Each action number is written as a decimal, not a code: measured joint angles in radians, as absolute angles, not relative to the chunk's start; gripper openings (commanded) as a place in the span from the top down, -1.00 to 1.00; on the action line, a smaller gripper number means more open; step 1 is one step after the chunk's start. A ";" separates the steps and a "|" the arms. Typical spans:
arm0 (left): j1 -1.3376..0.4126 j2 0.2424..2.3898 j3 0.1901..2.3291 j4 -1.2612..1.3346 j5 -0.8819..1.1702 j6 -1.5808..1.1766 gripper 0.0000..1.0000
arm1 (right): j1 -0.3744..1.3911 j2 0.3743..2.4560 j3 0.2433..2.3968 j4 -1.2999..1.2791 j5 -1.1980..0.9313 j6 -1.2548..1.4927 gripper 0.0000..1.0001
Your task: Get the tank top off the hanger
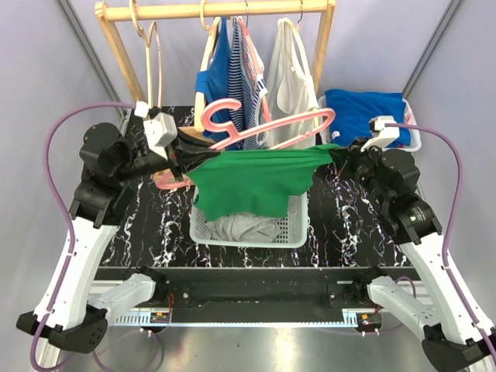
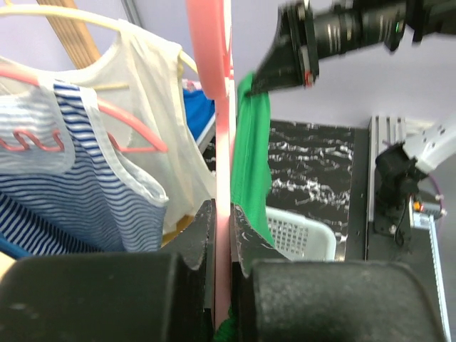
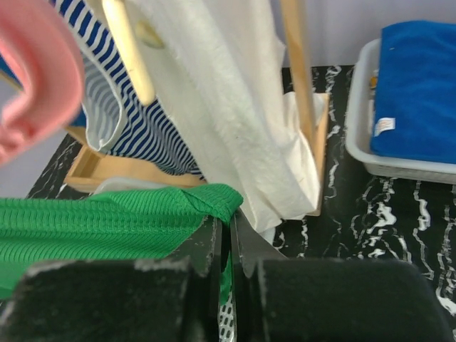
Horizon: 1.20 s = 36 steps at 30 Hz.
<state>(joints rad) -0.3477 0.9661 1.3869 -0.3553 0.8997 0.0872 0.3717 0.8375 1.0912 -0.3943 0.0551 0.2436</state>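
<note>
A green tank top (image 1: 256,180) hangs stretched between my two grippers above a white basket (image 1: 294,225). A pink hanger (image 1: 267,128) lies tilted just behind and above it. My left gripper (image 1: 188,157) is shut on the pink hanger (image 2: 217,107) at the top's left end; the green cloth (image 2: 253,164) hangs beside it. My right gripper (image 1: 339,159) is shut on the top's right corner (image 3: 214,199). The pink hanger also shows at upper left in the right wrist view (image 3: 35,78).
A wooden rack (image 1: 217,11) at the back holds a blue shirt (image 1: 219,70), a striped top (image 1: 246,77) and a white top (image 1: 288,77). A white bin with blue cloth (image 1: 364,112) stands at back right. Grey cloth (image 1: 244,226) lies in the basket.
</note>
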 measured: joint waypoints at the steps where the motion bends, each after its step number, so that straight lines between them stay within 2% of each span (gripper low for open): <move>1: -0.347 0.978 1.397 -0.340 0.901 0.067 1.00 | 0.372 0.838 1.082 -0.385 0.040 0.246 0.89; 2: -0.345 0.989 1.406 -0.330 0.902 0.045 1.00 | 0.372 0.838 1.070 -0.376 0.026 0.249 0.85; 4: -0.344 1.005 1.411 -0.311 0.904 0.011 1.00 | 0.393 0.841 1.047 -0.359 0.015 0.249 0.64; 5: -0.343 1.011 1.411 -0.304 0.905 -0.004 1.00 | 0.412 0.847 1.041 -0.356 0.017 0.245 0.51; 6: -0.342 1.017 1.411 -0.297 0.907 -0.018 1.00 | 0.435 0.854 1.039 -0.355 0.020 0.238 0.25; 9: -0.342 1.030 1.411 -0.284 0.909 -0.038 1.00 | 0.516 0.879 1.041 -0.339 0.052 0.208 0.00; 10: -0.341 1.033 1.411 -0.282 0.909 -0.040 1.00 | 0.537 0.890 1.045 -0.339 0.064 0.196 -0.30; 13: -0.338 1.036 1.411 -0.284 0.909 -0.032 1.00 | 0.554 0.902 1.053 -0.346 0.090 0.167 -0.53; 16: -0.337 1.036 1.411 -0.299 0.913 -0.002 1.00 | 0.555 0.890 1.078 -0.369 0.110 0.140 -0.57; 20: -0.339 1.036 1.411 -0.339 0.926 0.054 1.00 | 0.555 0.853 1.166 -0.424 0.111 0.082 -0.52; 27: -0.373 1.037 1.364 -0.429 0.945 0.175 1.00 | 0.555 0.805 1.352 -0.482 -0.056 -0.025 -0.50; 31: -0.400 1.055 1.349 -0.508 0.947 0.244 1.00 | 0.555 0.853 1.467 -0.507 -0.117 -0.059 -0.49; 36: -0.431 1.069 1.349 -0.581 0.947 0.313 1.00 | 0.555 0.947 1.480 -0.498 -0.235 -0.110 -0.44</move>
